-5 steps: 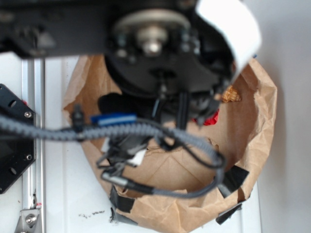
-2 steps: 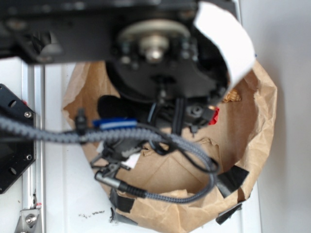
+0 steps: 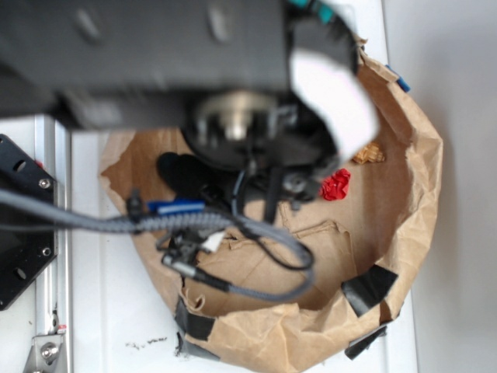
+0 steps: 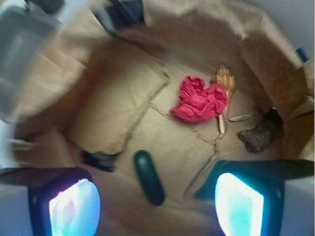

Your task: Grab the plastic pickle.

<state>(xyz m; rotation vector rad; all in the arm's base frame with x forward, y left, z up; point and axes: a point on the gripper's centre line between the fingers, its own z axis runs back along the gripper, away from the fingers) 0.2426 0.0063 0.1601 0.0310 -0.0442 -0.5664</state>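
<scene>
- The dark green, glossy, round-ended plastic pickle [image 4: 149,177] lies loose on the crumpled brown paper floor of the taped paper basin [image 4: 118,103], low in the wrist view, its long axis running roughly up and down the frame with a slight slant.
- The gripper [image 4: 157,199] hangs above it with its jaws set wide apart; the two glowing finger pads [image 4: 75,209] show at the bottom corners, and the pickle sits between them, somewhat nearer the left-hand pad in the picture and nothing is held.
- Near the pickle: a small dark scrap [image 4: 101,161] just beside its upper end; a crumpled red cloth-like piece [image 4: 199,101], a tan cone-shaped shell [image 4: 225,93] and a grey-brown lump [image 4: 257,137] lie well apart, further up.
- In the exterior view the blurred black arm [image 3: 155,62] and its braided grey cable [image 3: 116,224] hide the pickle altogether.
- Judged step: the approach, with the grasp not yet made.
- The next move likely calls for a small shift to centre the jaws on the pickle, then a straight descent and closing across its narrow width; smooth plastic may slip if caught near an end.
</scene>
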